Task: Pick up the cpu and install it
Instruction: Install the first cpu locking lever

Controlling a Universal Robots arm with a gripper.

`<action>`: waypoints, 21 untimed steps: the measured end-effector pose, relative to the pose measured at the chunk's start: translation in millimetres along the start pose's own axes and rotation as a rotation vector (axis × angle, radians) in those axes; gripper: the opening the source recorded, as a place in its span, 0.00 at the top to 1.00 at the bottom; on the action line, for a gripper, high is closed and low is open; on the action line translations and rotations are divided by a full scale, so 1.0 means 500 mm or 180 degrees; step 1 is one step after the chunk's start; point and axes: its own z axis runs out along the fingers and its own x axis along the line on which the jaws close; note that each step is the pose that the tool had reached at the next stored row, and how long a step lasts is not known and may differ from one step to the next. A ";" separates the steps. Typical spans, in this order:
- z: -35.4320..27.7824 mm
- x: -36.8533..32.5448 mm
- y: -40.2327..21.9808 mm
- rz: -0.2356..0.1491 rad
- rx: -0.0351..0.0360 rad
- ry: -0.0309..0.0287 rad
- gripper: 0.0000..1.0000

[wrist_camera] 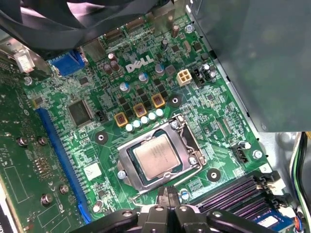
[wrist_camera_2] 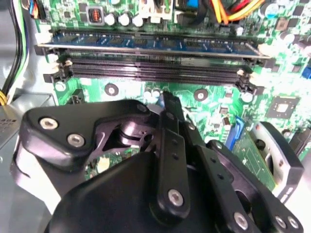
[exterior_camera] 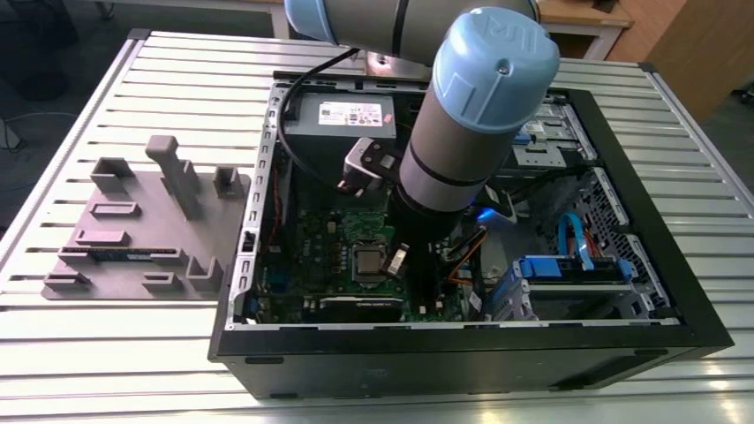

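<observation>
We see the cpu (wrist_camera: 158, 155) already seated in the socket (wrist_camera: 181, 127) on the board (wrist_camera: 214, 121). Our gripper (wrist_camera: 170, 198) hangs at its 6 o'clock edge, fingers pinched together, holding nothing. We judge seating must be flush.

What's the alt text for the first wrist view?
The cpu, silver top up, sits inside the metal-framed socket of the green motherboard. The black tool hangs just beside the socket, near the dark memory slots.
</observation>
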 end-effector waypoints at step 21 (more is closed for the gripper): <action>-0.028 0.009 0.034 0.0001 0.0024 -0.0006 0.89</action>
